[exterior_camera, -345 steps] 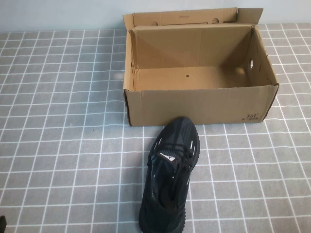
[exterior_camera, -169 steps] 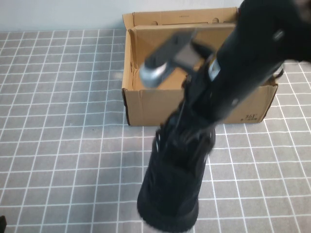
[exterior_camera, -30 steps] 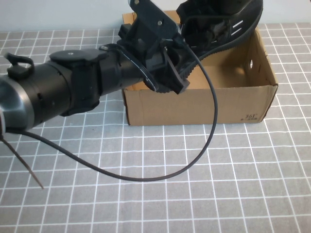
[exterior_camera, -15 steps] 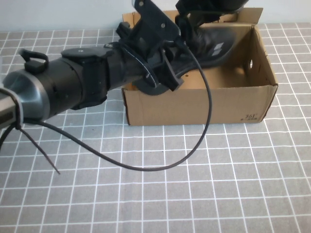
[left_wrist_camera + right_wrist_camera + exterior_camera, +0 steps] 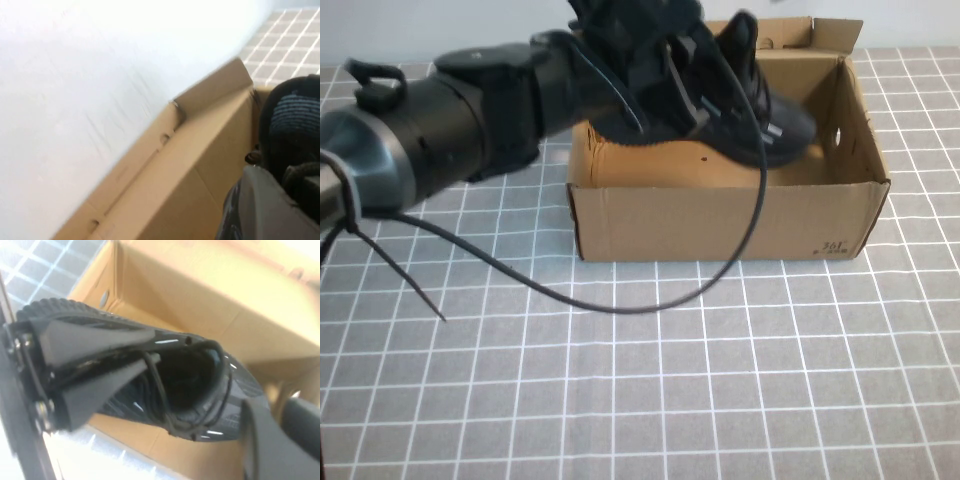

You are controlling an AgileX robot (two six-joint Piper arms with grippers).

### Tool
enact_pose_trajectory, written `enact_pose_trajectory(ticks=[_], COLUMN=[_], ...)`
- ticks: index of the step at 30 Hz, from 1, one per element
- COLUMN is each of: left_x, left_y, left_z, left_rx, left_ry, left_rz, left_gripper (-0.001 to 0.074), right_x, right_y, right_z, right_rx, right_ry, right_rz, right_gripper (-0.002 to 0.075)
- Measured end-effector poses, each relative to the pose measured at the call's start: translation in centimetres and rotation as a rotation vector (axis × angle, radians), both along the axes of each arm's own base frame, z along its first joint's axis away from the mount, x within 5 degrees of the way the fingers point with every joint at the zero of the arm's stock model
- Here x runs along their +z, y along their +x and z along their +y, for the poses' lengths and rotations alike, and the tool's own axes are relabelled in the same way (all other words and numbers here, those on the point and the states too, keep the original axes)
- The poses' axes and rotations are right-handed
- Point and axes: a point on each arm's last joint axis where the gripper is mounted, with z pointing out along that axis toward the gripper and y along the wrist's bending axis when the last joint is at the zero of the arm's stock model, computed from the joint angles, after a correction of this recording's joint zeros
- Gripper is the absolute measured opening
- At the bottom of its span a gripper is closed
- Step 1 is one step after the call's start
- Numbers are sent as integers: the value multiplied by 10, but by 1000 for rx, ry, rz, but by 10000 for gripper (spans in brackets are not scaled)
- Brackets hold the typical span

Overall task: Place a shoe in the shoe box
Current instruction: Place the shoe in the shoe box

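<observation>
shoe (image 5: 760, 115) — in shoe box (image 5: 720, 215)

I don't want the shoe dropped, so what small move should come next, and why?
Probably lower the heel. The left gripper, jaws shut on the shoe, holds it tilted in the shoe box, toe down, heel raised. The right gripper hovers beside it.

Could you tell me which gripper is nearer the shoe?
Left: the left gripper pinches the shoe by its upper, over the shoe box; the right gripper hangs close beside it.
</observation>
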Motion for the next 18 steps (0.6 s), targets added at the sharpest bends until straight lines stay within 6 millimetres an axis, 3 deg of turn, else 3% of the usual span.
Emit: enact_pose_trajectory(ticks=[3,8,18], left_x=[7,7,-37], left_y=[6,26,66], left_z=[6,13,-4], left_rx=[-5,-32,-110], left_ry=[-18,-51,-50], left_rz=[-20,-24,38], left_gripper=[49,49,48], right_x=[17,30,8], right_y=[-15,-41,-106], right_z=[-11,-27,-67], right_rx=[-11,-19,-88], right_ry=[5,4,-3], right_rz=[-47,-62,43], right_gripper=[18,-10,-16])
